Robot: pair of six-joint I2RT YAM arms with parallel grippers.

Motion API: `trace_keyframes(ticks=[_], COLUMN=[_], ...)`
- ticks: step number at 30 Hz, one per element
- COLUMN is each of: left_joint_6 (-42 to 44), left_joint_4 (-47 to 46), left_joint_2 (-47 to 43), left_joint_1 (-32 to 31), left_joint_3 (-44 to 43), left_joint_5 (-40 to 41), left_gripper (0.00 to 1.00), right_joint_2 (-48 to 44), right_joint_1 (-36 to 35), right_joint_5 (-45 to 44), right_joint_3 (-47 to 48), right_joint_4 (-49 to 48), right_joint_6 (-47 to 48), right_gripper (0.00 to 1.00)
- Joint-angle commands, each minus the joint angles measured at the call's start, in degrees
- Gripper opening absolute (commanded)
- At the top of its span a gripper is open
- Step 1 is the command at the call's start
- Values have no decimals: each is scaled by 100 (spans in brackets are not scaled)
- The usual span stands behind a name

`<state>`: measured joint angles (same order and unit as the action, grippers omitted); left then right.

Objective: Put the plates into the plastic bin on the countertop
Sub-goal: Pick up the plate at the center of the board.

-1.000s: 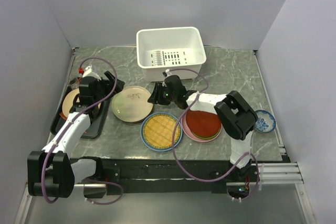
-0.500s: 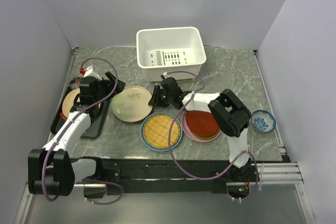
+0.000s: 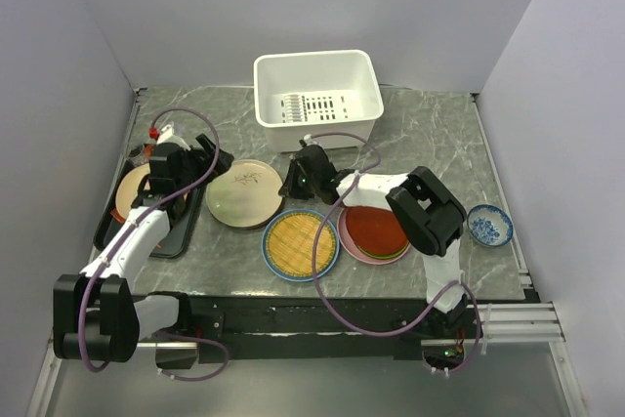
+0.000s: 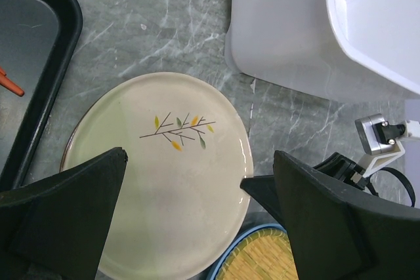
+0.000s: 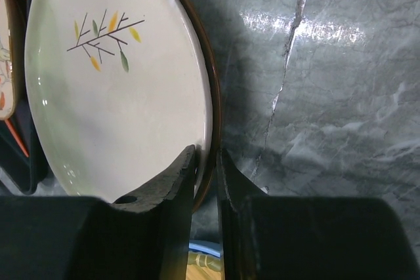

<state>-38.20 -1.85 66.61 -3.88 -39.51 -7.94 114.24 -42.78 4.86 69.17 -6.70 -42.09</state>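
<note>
The cream plate with a leaf sprig [image 3: 244, 193] [image 4: 164, 175] [image 5: 111, 83] lies on the countertop [image 3: 430, 134], left of centre. My right gripper [image 3: 291, 183] [image 5: 207, 153] is shut on its right rim, one finger over the plate and one under its brown edge. The left gripper [image 3: 202, 159] [image 4: 200, 155] hangs open above the plate's left side and touches nothing. A yellow woven disc sits on a blue plate [image 3: 300, 243]. A red plate [image 3: 376, 229] tops a pink and green stack. The white plastic bin [image 3: 266, 67] [image 4: 289, 37] stands behind them.
A black tray [image 3: 168, 233] at the left edge carries a peach plate [image 3: 130, 192]. A small blue-and-white bowl [image 3: 488, 226] sits at the right. Grey walls close in the left and right sides.
The right gripper came down at the cream plate's rim and its fingers closed on it. The left arm has stayed put.
</note>
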Motion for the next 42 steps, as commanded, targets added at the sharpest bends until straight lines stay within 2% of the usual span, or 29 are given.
trace_keyframes(ticks=[1,9,12,13,14,20,29,42], left_joint_6=[-21,-21,-30,-30,-30,-4,75,128], left_joint_4=[-105,-79,-114,-114,-114,-140,-158,-185], left_joint_2=[36,1,27,45,63,194,747,1671], left_joint_1=[-16,-16,-16,-16,-16,-16,-16,-16], left_joint_3=[48,92,119,119,119,145,84,-39], left_joint_5=[-102,-84,-102,-111,-111,-102,-260,-269], left_gripper=[99,99,99,99,99,99,99,99], right_joint_2=[-375,-463,-481,-490,-507,-849,-1325,-1228], right_joint_1=[-116,-318,-353,-362,-362,-345,-265,-187], right_joint_5=[-381,-960,-1040,-997,-979,-961,-1005,-873], right_joint_3=[290,746,774,765,730,352,36,-43], right_joint_4=[380,1204,1241,1215,1189,899,811,749], right_joint_6=[306,613,658,658,658,631,605,561], right_gripper=[17,18,17,15,8,0,0,0])
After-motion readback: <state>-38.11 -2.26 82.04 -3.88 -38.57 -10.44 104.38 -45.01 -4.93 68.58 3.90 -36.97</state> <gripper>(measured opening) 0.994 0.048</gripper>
